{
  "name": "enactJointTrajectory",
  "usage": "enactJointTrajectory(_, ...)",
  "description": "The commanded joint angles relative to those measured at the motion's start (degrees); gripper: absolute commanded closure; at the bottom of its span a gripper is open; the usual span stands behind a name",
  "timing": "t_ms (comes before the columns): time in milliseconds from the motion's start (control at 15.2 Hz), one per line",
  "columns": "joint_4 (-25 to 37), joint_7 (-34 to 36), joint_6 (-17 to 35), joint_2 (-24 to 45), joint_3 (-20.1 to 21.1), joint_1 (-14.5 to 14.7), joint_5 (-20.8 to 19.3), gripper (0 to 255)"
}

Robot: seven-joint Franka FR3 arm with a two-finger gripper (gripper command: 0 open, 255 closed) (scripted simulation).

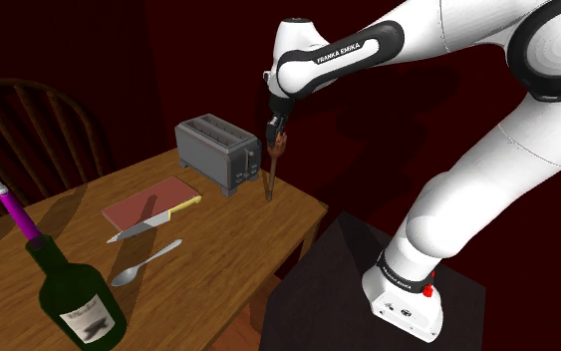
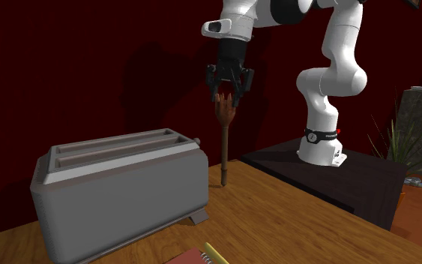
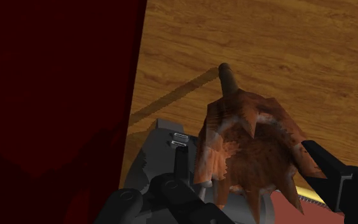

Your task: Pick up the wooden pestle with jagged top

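A brown wooden pestle [image 1: 272, 172] with a jagged, crown-like head stands upright over the back edge of the wooden table [image 1: 218, 239], just beside the toaster. My black gripper [image 1: 276, 128] comes straight down from above and is shut on that jagged head. In the second exterior view the gripper [image 2: 228, 94] clasps the top of the pestle [image 2: 223, 146], whose thin lower tip is at or just above the tabletop; I cannot tell which. From the wrist view the head [image 3: 247, 140] sits between the fingers [image 3: 327, 172], the shaft pointing down at the wood.
A grey toaster [image 1: 216, 150] stands close by the pestle toward the shoulder view's left. A red book [image 1: 148, 204], a yellow-handled knife [image 1: 153, 221], a spoon [image 1: 144, 264] and a dark bottle [image 1: 74, 294] lie nearer. A chair [image 1: 29, 120] stands behind the table.
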Motion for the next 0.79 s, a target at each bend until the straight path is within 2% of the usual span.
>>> enactJointTrajectory(0, -0.06, -0.01, -0.01, 0.09, -0.03, -0.03, -0.05, 255)
enactJointTrajectory(198, 0.05, 0.02, 0.05, 0.25, -0.01, -0.03, -0.05, 255)
enactJointTrajectory(726, 4.41, -0.54, -6.31, -1.76, 0.03, 0.07, 0.32, 255)
